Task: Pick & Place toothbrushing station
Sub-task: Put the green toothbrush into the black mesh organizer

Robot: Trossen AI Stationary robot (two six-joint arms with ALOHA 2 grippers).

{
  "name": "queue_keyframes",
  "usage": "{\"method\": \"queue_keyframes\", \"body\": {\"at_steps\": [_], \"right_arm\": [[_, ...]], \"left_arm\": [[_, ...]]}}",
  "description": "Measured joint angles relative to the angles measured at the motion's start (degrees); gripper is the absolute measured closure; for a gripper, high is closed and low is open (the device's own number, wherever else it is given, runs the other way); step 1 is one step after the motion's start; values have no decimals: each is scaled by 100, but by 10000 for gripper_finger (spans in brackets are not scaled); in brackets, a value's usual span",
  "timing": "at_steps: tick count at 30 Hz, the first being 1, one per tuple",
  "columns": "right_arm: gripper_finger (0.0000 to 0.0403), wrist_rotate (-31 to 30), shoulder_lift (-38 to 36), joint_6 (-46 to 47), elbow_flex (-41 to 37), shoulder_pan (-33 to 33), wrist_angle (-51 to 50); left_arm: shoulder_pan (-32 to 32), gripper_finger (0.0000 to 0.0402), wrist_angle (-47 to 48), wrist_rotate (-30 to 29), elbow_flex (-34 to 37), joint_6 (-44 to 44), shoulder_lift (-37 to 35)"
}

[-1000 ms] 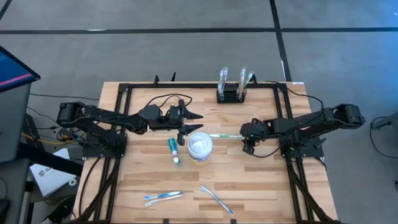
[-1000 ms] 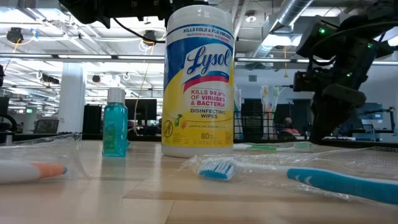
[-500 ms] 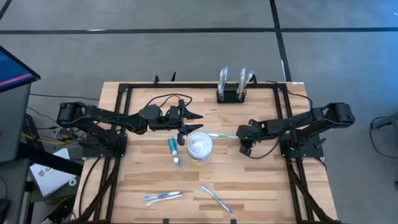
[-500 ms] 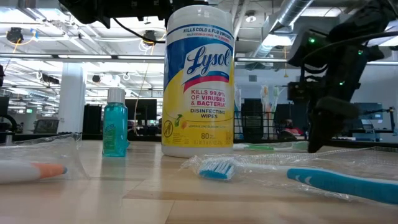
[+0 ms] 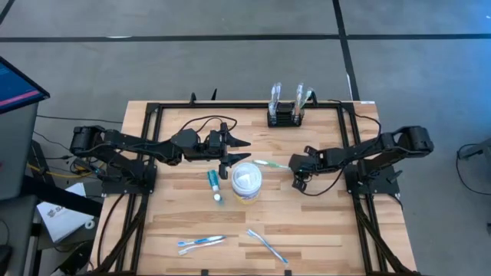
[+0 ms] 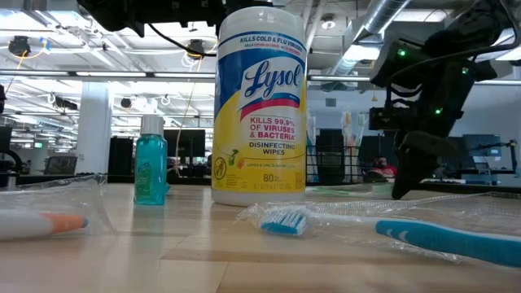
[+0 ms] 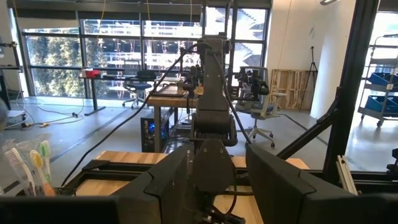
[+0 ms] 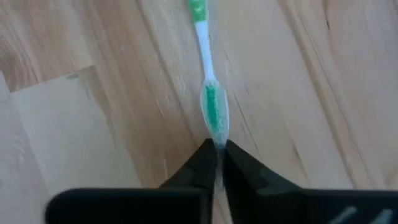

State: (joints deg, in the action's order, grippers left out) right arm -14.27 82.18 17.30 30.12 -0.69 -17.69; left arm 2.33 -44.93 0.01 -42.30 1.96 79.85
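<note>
The right gripper (image 5: 294, 172) was low over the tabletop (image 5: 322, 230), right of its centre, with its fingers (image 8: 239, 168) pinched closed on the head end of a green-and-white toothbrush (image 8: 210, 102). That toothbrush (image 5: 270, 164) lay on the wood, its handle pointing toward the Lysol wipes tub (image 5: 246, 182) near the tabletop's middle. The left gripper (image 5: 230, 153) hung just left of the tub, its fingers (image 7: 277, 180) spread apart and holding nothing. A small teal bottle (image 5: 215, 185) lay beside the tub, on its left. The toothbrushing station (image 5: 285, 116), a black slotted rack, stood at the middle of the tabletop's far edge with wrapped toothbrushes upright in it, well apart from both grippers. Three more wrapped toothbrushes lay near the near edge: two side by side and a blue one (image 5: 201, 243) to their right.
</note>
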Motion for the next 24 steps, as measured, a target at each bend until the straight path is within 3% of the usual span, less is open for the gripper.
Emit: {"method": "queue_keyframes", "body": {"at_steps": [11, 24], "right_arm": [[402, -111, -138, -148, 29, -7, -200], [403, -1441, -189, -424, 1429, 292, -2293]], "left_arm": [[0, 243, 13, -1, 0, 0, 0], [0, 243, 17, -2, 0, 0, 0]]}}
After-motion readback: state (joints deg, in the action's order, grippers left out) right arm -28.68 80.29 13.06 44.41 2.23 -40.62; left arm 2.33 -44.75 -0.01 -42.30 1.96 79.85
